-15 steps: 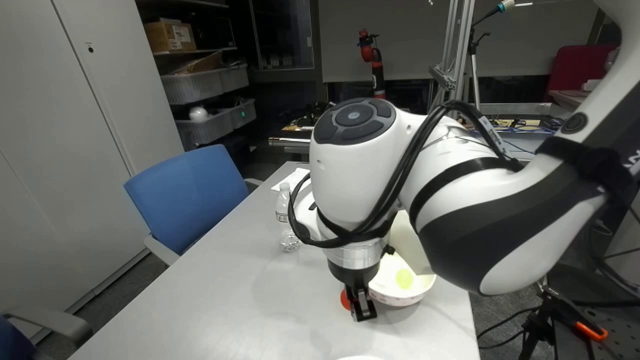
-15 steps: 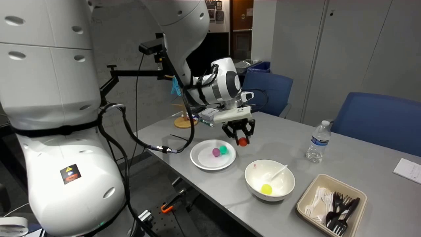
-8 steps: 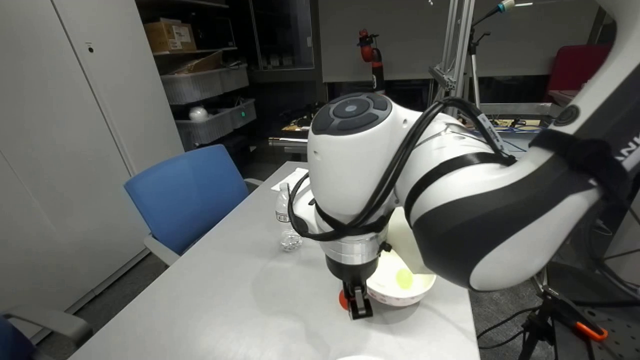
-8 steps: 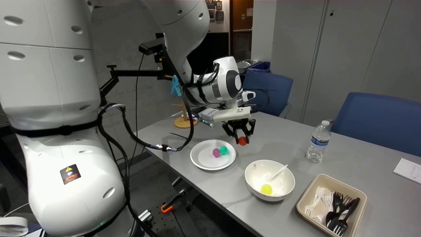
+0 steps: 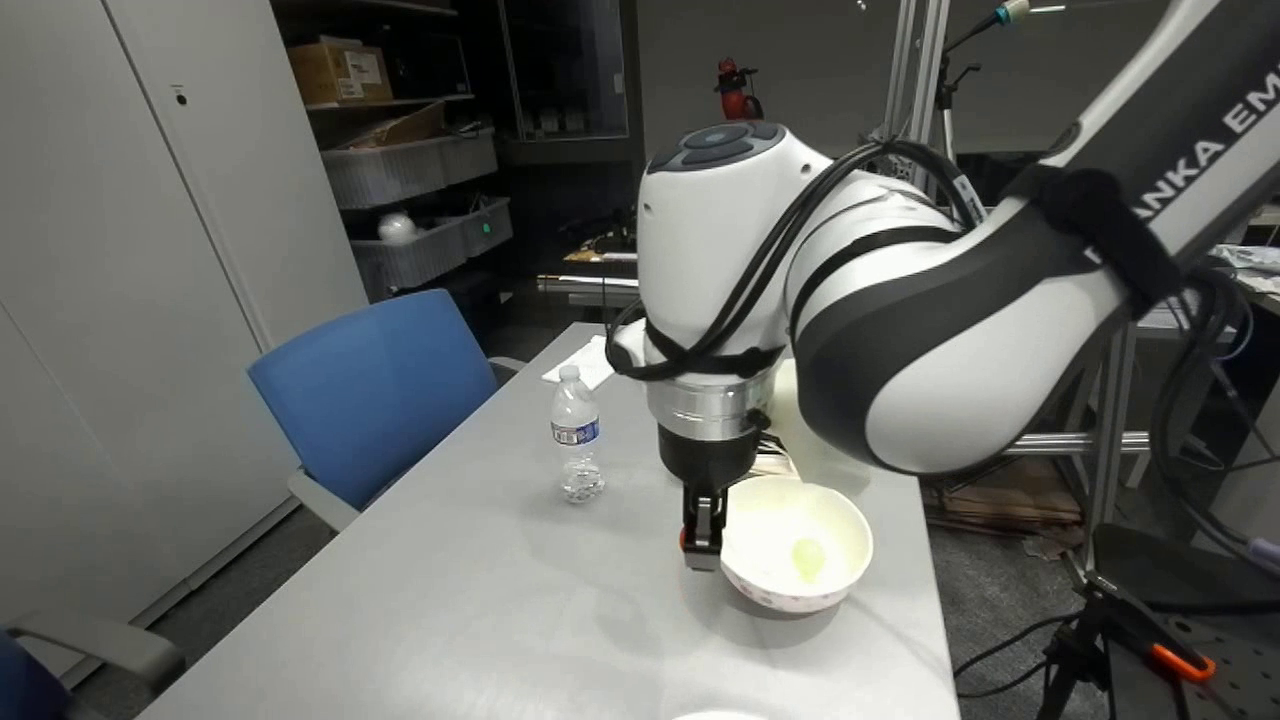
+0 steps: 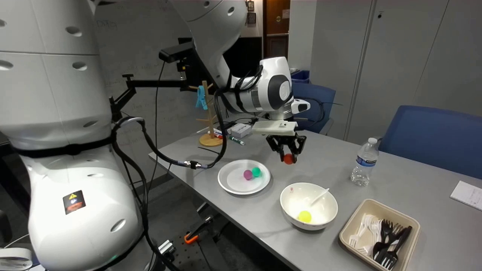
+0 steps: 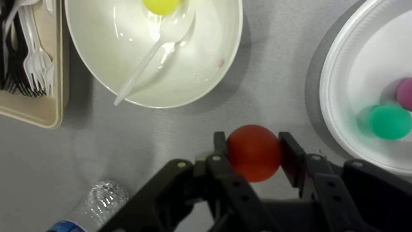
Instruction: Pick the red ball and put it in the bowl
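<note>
My gripper point(image 6: 289, 157) is shut on the red ball point(image 6: 289, 159) and holds it above the table. In the wrist view the red ball point(image 7: 253, 153) sits between the fingertips, touched on both sides by the dark fingers point(image 7: 291, 154). In an exterior view the gripper point(image 5: 703, 555) hides most of the ball. The white bowl point(image 6: 292, 199) stands on the table, apart from the gripper. It shows ahead of the fingers in the wrist view point(image 7: 199, 74). A yellow ball point(image 6: 305, 216) and a white spoon point(image 6: 320, 197) are in the bowl.
A white plate point(image 6: 233, 184) with a purple ball point(image 6: 247, 174) and a green ball point(image 6: 256, 172) is beside the bowl. A beige tray point(image 6: 348, 229) of cutlery stands on its other side. A water bottle point(image 6: 365, 162) stands upright. A wooden stand point(image 6: 211, 140) is farther back.
The gripper has risen with the red ball in it and shifted sideways, rightward in the exterior view that shows the plate in full. The bowl, plate and bottle have not moved.
</note>
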Robot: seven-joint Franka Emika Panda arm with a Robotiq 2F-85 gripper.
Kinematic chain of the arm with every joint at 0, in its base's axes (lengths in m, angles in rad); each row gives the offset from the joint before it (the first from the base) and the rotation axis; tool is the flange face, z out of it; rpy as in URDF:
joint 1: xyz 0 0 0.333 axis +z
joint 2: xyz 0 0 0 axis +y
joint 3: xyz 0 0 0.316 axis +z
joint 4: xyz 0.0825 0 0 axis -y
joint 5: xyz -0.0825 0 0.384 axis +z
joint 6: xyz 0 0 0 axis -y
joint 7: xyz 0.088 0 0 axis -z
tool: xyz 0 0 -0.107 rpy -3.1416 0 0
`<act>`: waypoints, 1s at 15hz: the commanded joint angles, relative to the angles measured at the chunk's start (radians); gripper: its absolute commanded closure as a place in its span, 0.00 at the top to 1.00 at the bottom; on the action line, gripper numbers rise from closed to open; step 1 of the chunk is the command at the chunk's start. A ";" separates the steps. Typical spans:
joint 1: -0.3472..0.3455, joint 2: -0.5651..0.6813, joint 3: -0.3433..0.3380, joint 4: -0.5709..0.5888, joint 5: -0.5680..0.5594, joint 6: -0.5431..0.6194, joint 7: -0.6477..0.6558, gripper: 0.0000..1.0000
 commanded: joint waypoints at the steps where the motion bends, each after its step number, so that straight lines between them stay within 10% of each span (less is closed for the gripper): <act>1: -0.003 -0.031 -0.011 -0.007 0.014 -0.014 0.081 0.19; 7: 0.006 -0.036 -0.026 -0.008 -0.026 -0.005 0.246 0.19; 8: -0.001 -0.015 -0.017 0.001 -0.010 -0.002 0.194 0.44; 15: 0.000 -0.015 -0.018 0.001 -0.011 -0.001 0.223 0.44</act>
